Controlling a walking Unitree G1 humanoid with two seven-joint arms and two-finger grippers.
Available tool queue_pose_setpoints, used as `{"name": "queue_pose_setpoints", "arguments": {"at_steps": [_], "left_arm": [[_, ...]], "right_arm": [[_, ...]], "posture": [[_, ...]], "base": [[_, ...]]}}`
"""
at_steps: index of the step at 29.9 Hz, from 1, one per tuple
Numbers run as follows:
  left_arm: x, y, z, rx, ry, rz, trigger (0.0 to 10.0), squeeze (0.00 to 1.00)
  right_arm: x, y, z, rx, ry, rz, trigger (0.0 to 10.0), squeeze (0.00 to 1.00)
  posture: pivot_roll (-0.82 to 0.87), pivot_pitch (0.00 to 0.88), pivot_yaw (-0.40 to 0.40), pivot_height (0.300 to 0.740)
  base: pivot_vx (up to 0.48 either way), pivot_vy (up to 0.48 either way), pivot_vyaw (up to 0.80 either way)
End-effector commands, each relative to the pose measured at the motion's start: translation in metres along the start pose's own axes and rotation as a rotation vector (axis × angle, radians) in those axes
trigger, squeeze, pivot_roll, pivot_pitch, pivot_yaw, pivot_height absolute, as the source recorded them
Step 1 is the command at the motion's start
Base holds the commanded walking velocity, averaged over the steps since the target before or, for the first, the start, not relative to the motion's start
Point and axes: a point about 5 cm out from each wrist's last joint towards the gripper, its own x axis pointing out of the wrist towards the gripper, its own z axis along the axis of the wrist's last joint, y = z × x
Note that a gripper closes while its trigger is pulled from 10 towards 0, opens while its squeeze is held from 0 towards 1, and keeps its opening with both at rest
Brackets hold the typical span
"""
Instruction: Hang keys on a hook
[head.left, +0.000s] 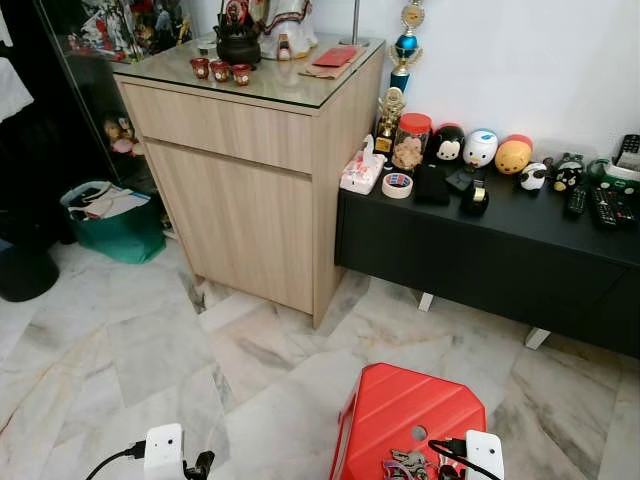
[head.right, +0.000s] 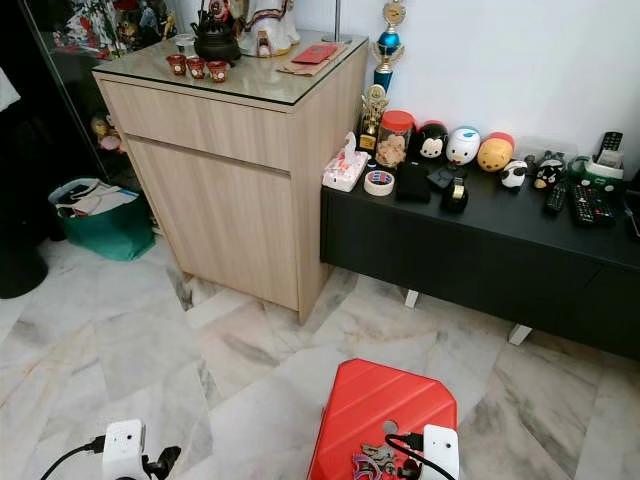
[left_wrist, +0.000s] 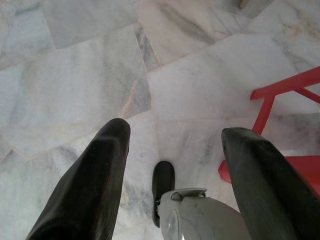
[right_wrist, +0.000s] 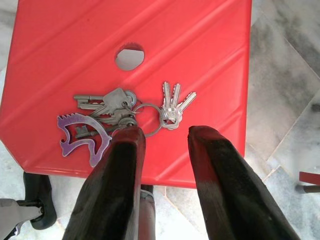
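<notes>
A bunch of keys (right_wrist: 116, 113) lies flat on the seat of a red plastic stool (right_wrist: 190, 45), joined by a metal ring and a purple horse-shaped tag (right_wrist: 80, 138). My right gripper (right_wrist: 167, 132) hovers just above the stool's near edge, open, one finger (right_wrist: 122, 165) over the ring and the other beside the small keys. In the eye views the keys (head.left: 405, 463) show at the bottom, on the stool (head.left: 410, 405). My left gripper (left_wrist: 179, 131) hangs open over the marble floor, left of the stool, holding nothing.
A tall wooden cabinet (head.left: 250, 170) with a glass top stands ahead. To its right, a low black sideboard (head.left: 500, 250) carries toys, a trophy and remotes. A green bag (head.left: 110, 225) sits on the floor at the left. Marble floor lies between me and the furniture.
</notes>
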Motion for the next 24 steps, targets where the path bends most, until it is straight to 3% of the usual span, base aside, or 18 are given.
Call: {"name": "queue_pose_setpoints", "arguments": {"at_steps": [1,12,24], "left_arm": [[-0.0012,0.0025,-0.0033,-0.006,0.015,0.005,10.0,0.0],[-0.0012,0.001,-0.0046,-0.01,0.021,0.003,10.0,0.0],[-0.0015,0.0017,-0.0038,-0.004,0.009,0.007,10.0,0.0]], "right_arm": [[-0.0003,-0.0004,-0.0002,0.0,-0.006,-0.002,10.0,0.0],[-0.0007,-0.0014,-0.0018,-0.001,-0.004,-0.004,10.0,0.0],[-0.0009,-0.0012,-0.0026,-0.002,-0.004,-0.002,10.0,0.0]], "posture": [[0.09,0.0,-0.032,0.74],[0.09,0.0,-0.038,0.74],[0.09,0.0,-0.042,0.74]], "base": [[-0.27,0.0,0.0],[-0.269,0.0,0.0],[0.0,0.0,0.0]]}}
